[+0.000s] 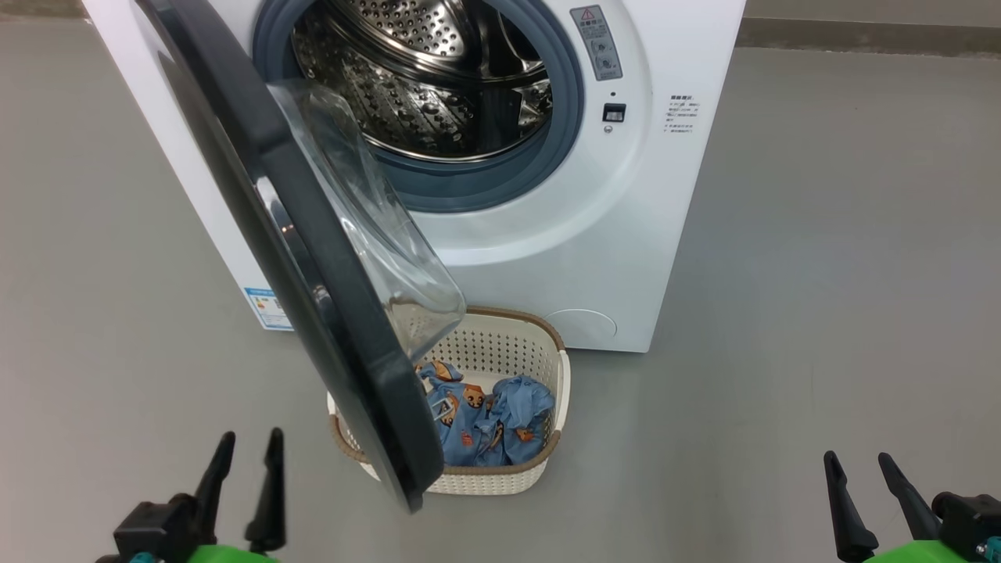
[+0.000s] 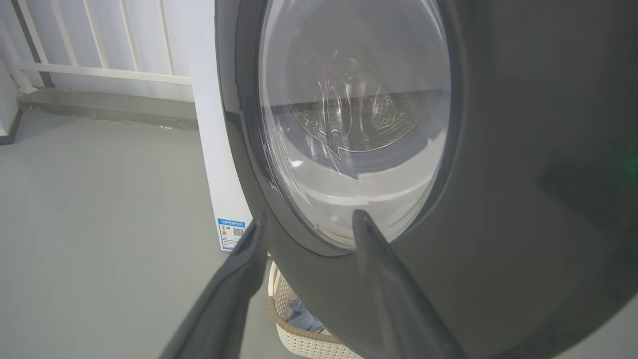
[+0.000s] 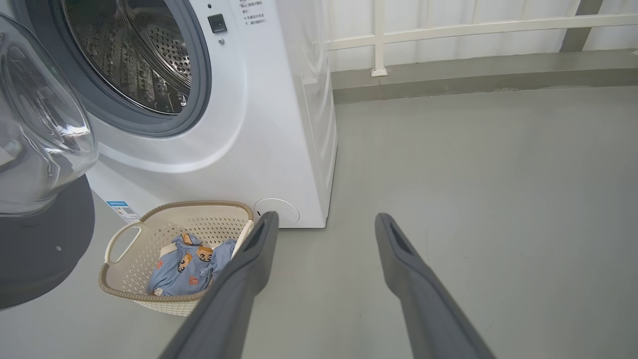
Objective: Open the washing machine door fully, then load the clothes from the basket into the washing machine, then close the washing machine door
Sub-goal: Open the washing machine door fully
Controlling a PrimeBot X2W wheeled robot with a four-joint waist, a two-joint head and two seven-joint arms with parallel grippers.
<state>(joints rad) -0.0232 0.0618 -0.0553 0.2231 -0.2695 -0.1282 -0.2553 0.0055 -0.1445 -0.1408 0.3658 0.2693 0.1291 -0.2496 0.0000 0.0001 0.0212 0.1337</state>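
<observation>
The washing machine door stands partway open, edge-on in the head view as a dark band running from 11 o'clock to 5 o'clock, its glass bowl bulging toward 3 o'clock and its lower edge overhanging the basket of clothes on the floor before the washing machine. The left claw at 7 o'clock, spread and empty, faces the door's outer side, where a push would swing it shut. The right claw at 5 o'clock hangs released, clear of the swing.
</observation>
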